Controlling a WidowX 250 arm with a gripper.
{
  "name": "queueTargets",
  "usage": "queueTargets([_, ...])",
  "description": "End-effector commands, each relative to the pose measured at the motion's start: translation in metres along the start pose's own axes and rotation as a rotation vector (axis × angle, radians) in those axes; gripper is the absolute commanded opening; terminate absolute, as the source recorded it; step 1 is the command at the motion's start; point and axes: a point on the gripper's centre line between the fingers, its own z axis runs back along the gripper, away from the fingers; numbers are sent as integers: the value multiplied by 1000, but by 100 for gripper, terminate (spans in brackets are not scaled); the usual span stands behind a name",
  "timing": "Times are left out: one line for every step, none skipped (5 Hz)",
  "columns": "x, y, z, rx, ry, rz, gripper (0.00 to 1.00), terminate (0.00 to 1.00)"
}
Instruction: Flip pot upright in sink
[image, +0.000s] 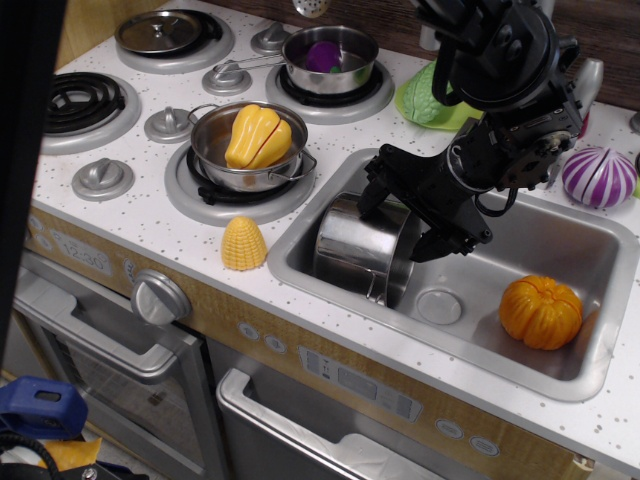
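- Steel is what you are working against: the pot (362, 250) lies on its side at the left end of the sink (560, 372), its mouth turned toward the drain and its flat bottom toward the counter.
- Your gripper (400, 220) hangs at the pot's upper rim, just right of and above the pot body, with the jaws spread wide; one finger (372, 196) sits at the far edge of the rim and the other points down toward the basin floor.
- Nothing is held. I cannot tell whether either finger touches the metal yet.
- I judge you to be in the approach-and-grip step; the flip itself is not yet done.
- Next, you likely need one finger inside the mouth and one outside the wall, then a firm close on the rim.
- After that, the move calls for a wrist turn that swings the mouth upward while the base settles on the sink floor.
- Polished steel may slip in the jaws, so grip deep on the rim.
- Mind the orange pumpkin (540, 311), which sits well to the right of the gripper and apart from the pot.
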Motion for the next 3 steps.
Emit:
queueTargets([16, 26, 2, -38, -64, -3, 100, 0])
queueTargets([17, 31, -5, -73, -74, 1, 0, 0])
queueTargets([18, 32, -7, -108, -80, 9, 0, 0])
